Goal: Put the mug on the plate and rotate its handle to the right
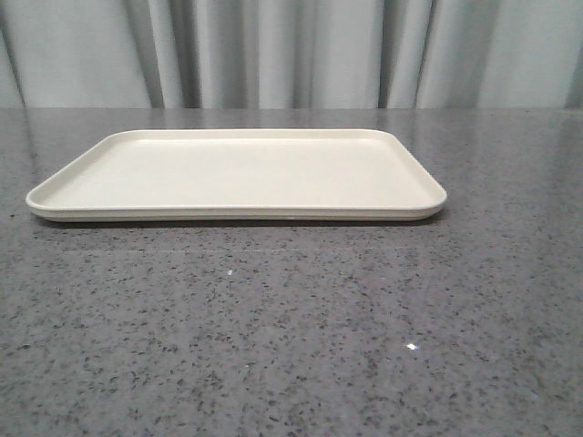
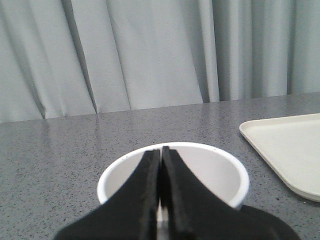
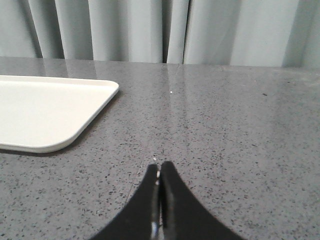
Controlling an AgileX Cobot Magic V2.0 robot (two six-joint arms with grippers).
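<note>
Left claw [image 2: 161, 165]: black fingers pressed together, only a hairline seam between them, nothing held. Hung directly over the open mouth of the mug [image 2: 220, 172], tips in line with the far part of the rim as seen from the left wrist.

Mug: upright on the tabletop [image 2: 75, 140], mouth facing up, axis vertical. White, round rim, plain white interior. Handle not visible; printed face not visible; direction of the handle could not be told. Most of the body hidden behind the claw. Stood off the plate, on bare tabletop near the plate's rounded corner, apart from its rim. Not seen in the front view.

Right claw [image 3: 159, 172]: black fingers likewise closed tip to tip, a thin bright line between them, gripping nothing. Low over bare tabletop, near a rounded corner of the plate, clear of its rim.

Plate [image 1: 237, 173]: cream, flat, rectangular, rounded corners, low raised rim. Long axis ran left to right across the front view, in the middle of the tabletop, toward the far side. Surface plain and unmarked, nothing on it. One corner showed in the left wrist view [image 2: 285, 150], another in the right wrist view [image 3: 45, 110].

Tabletop: grey speckled stone look, slightly glossy, a few bright glints toward the near edge.

Behind: pale grey curtain [image 1: 291, 50] in vertical folds along the far edge.
</note>
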